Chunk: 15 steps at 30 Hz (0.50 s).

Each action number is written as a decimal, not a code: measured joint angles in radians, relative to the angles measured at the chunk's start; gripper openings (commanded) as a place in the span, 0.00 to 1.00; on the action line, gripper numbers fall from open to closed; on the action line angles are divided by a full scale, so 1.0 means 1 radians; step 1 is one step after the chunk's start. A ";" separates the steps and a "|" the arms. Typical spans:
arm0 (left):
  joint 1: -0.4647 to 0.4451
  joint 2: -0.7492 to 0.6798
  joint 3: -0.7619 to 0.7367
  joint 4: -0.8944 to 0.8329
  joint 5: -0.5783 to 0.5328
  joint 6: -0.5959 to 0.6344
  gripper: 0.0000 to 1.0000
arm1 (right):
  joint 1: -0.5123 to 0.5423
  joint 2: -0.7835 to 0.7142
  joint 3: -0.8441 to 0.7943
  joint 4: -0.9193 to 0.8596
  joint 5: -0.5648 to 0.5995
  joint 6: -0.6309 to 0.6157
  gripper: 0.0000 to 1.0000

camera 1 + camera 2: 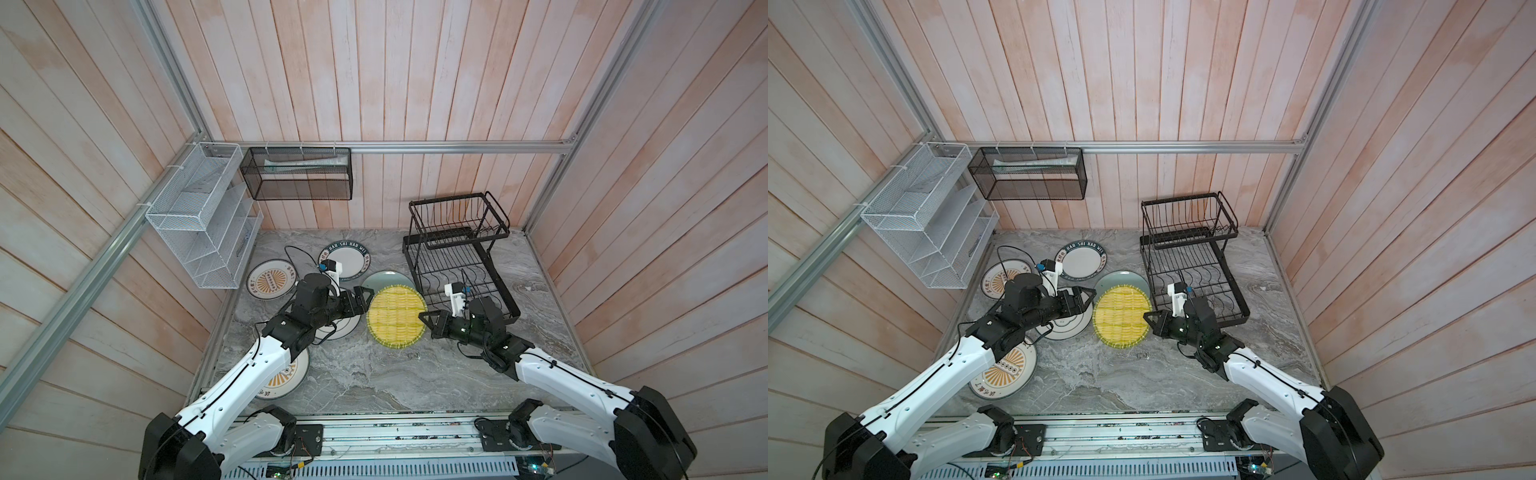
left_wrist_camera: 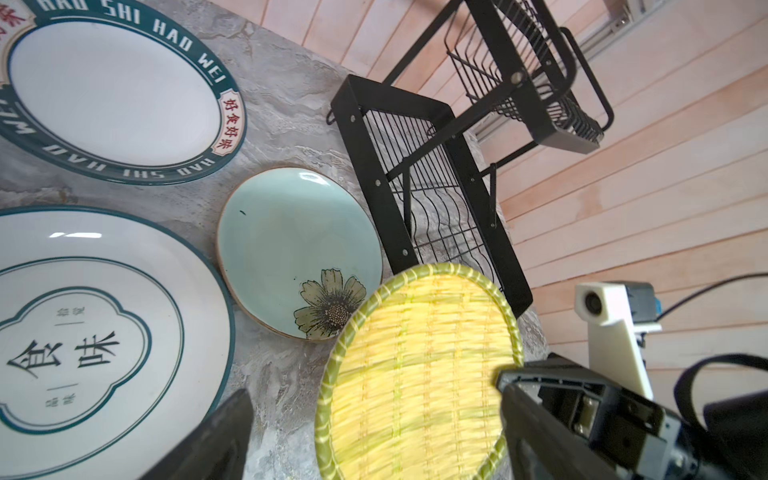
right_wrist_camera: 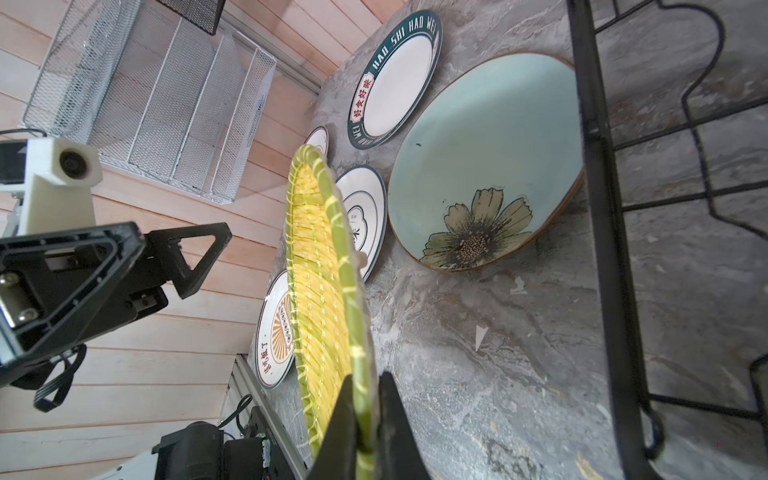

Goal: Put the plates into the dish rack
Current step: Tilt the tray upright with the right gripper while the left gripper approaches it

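Right, starting on the left: the other plates [image 1: 271,282] lie flat on the table [image 1: 353,374] and can wait. Your left gripper [image 1: 362,300] has its fingers wide apart, just beside the left edge of the yellow plate [image 1: 397,318] and gripping nothing. I'd close it on the plate's left rim before your right gripper lets go. The yellow plate is raised at a tilt, just in front of the teal plate [image 1: 384,277], pinched at its right rim by the closed fingers of your right gripper [image 1: 424,318] (a thin edge hold, so it may swing). Carry it slowly far and right to the dish rack [image 1: 457,253], stand it upright, and line it up with a gap between the wires before letting go.
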 measured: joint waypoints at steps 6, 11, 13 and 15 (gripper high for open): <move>0.000 0.005 0.000 0.047 0.058 0.006 0.82 | -0.048 0.001 0.054 0.021 -0.008 -0.023 0.00; 0.000 0.028 -0.002 0.080 0.084 -0.003 0.70 | -0.073 0.002 0.101 0.067 -0.035 -0.026 0.00; 0.001 0.038 -0.013 0.112 0.103 -0.003 0.62 | -0.080 0.004 0.103 0.098 -0.053 -0.023 0.00; 0.003 0.048 -0.028 0.141 0.125 -0.014 0.56 | -0.084 0.013 0.103 0.120 -0.069 -0.018 0.00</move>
